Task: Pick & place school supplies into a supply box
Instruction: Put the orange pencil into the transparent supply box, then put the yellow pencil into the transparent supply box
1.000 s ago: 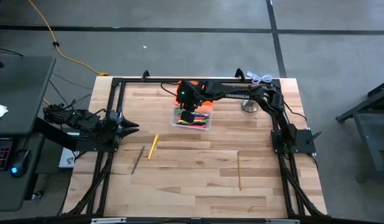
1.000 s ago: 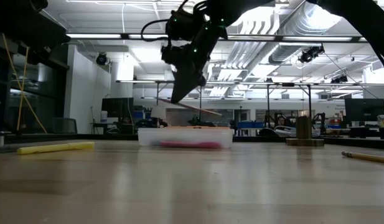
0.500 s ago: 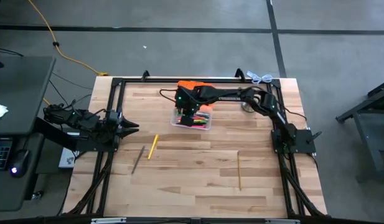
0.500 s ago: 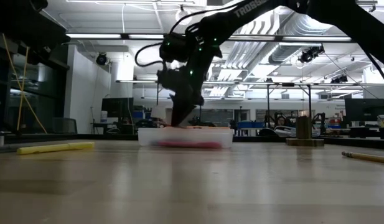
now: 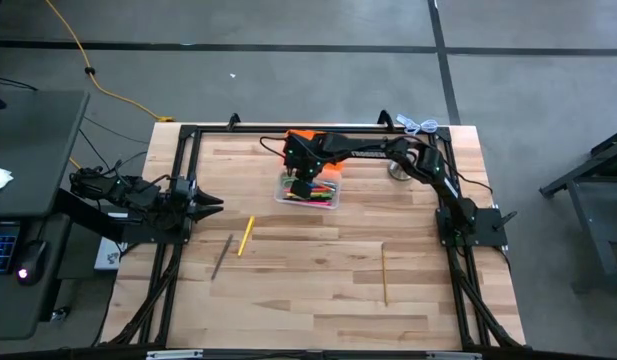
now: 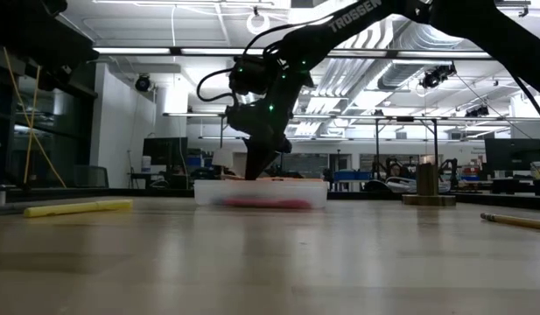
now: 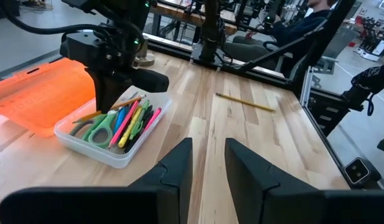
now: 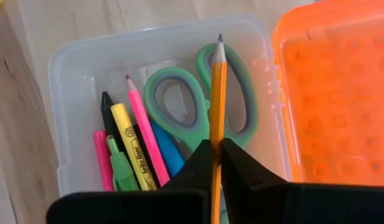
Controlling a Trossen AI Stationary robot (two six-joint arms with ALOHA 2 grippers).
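- We take the supply box [image 5: 308, 192] as our landmark: a clear plastic tub toward the far side of the table [image 5: 318, 290], its orange lid [image 5: 310, 140] folded open on the side away from us.
- Our right gripper [image 5: 301, 186] reaches over the supply box, fingers clamped on an orange pencil [image 8: 216, 99] whose sharpened tip points out ahead of the fingers.
- In the right wrist view that pencil hangs above the box's contents; whether it touches them we cannot tell.
- Inside the supply box we see green-handled scissors [image 8: 192, 99], a yellow highlighter [image 8: 131, 144], a pink pen [image 8: 144, 130], a blue pen [image 8: 167, 149], a green marker [image 8: 120, 165] and a dark marker [image 8: 109, 112].
- In the low view the right gripper [image 6: 256, 166] hangs nose-down right at the box's rim [image 6: 261, 182].
- Our left gripper [image 5: 210, 203] waits well apart from the supply box, at the table's left edge, fingers partly apart with nothing between them.
- Outside the box, nearer us and to the left, lie a yellow highlighter [image 5: 245, 236] and just beside it a dark pen [image 5: 221, 257].
- Another pencil [image 5: 384, 274] lies nearer us and to the right of the box, well apart from it.
- A metal bell-like object [image 5: 399, 171] stands to the right of the box.
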